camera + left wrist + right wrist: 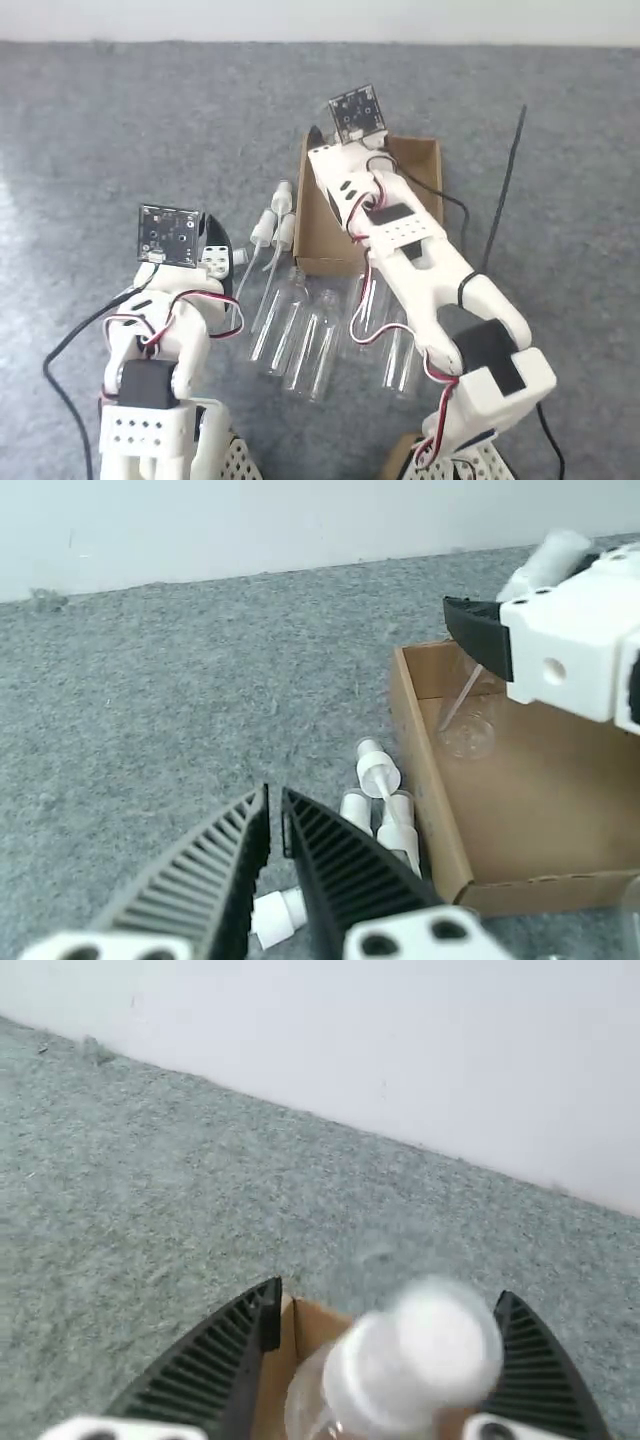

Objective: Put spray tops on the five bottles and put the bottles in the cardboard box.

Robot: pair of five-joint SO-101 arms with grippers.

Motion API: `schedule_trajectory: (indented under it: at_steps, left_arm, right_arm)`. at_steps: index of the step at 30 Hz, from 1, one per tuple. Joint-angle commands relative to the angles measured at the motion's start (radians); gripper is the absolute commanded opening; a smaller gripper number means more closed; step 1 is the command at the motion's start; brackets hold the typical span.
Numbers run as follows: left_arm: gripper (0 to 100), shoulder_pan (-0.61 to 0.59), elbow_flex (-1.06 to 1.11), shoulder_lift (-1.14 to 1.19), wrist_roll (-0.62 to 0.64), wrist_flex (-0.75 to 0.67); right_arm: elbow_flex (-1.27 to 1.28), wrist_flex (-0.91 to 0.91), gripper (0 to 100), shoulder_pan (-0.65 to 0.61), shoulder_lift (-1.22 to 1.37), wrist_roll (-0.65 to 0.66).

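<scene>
The capped bottle (pixel 400 1370) stands neck-up in the cardboard box (pixel 318 245), with its white spray top fitted and its dip tube visible through the clear wall. The right gripper (pixel 388 1305) has its top between its two ribbed fingers, which are spread open and do not clamp it. We judge this position near the neck to be deliberate: the body stays vertical and can be left standing inside the box walls; the arm is stretched out across the box for the same purpose.

From the box, working outward in the high view:

- At 9 o'clock of the box, just beside its wall, lie three loose spray tops (pixel 378 768); we read their position as a supply kept within reach of both arms.
- At 6 o'clock of the box lie four uncapped bottles (pixel 315 345), on their sides and roughly parallel, necks toward the box; they are partly under the right arm.
- At 8 o'clock of the box sits the left gripper (pixel 275 798); its fingers are nearly together, a narrow slit between them, and hold nothing. One spray top lies just under its tip, which suggests it is stationed for the next top.

Everything rests on the grey carpet (pixel 120 120). By our judgement one bottle of five is at the boxing step; four have yet to be capped.
</scene>
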Motion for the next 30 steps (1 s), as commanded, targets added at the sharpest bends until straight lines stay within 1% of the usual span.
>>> schedule_trajectory:
  at_steps: [1,6,10,14,20,21,25,27,30]
  left_arm:
    - [1,-0.005,-0.050,0.006,0.009,-0.009]
    - [1,-0.002,-0.050,0.006,0.009,-0.009]
    - [1,-0.002,-0.050,0.006,0.009,-0.009]
    - [1,-0.002,-0.050,0.006,0.009,-0.009]
    - [1,-0.002,-0.050,0.008,0.011,-0.009]
    - [1,-0.002,-0.050,0.008,0.011,-0.009]
    - [1,-0.002,-0.048,0.008,0.011,-0.009]
    - [1,-0.002,-0.044,0.006,0.012,-0.011]
    - [1,-0.005,-0.025,0.009,0.012,-0.048]
  right_arm:
    - [-0.104,0.111,28.6,-0.004,-0.157,0.008]
    - [-0.149,0.340,28.5,-0.008,-0.346,0.006]
    - [-0.150,0.549,28.5,-0.044,-0.501,0.011]
    - [-0.149,0.851,28.5,-0.071,-0.653,0.006]
    - [-0.150,1.285,28.5,-0.065,-0.848,0.003]
    - [-0.150,1.353,28.5,-0.065,-0.874,-0.011]
    - [-0.144,1.584,28.5,-0.065,-0.928,-0.155]
    - [-0.140,1.687,28.6,-0.067,-0.928,-0.196]
    - [-0.074,1.742,28.8,-0.065,-0.928,-0.209]
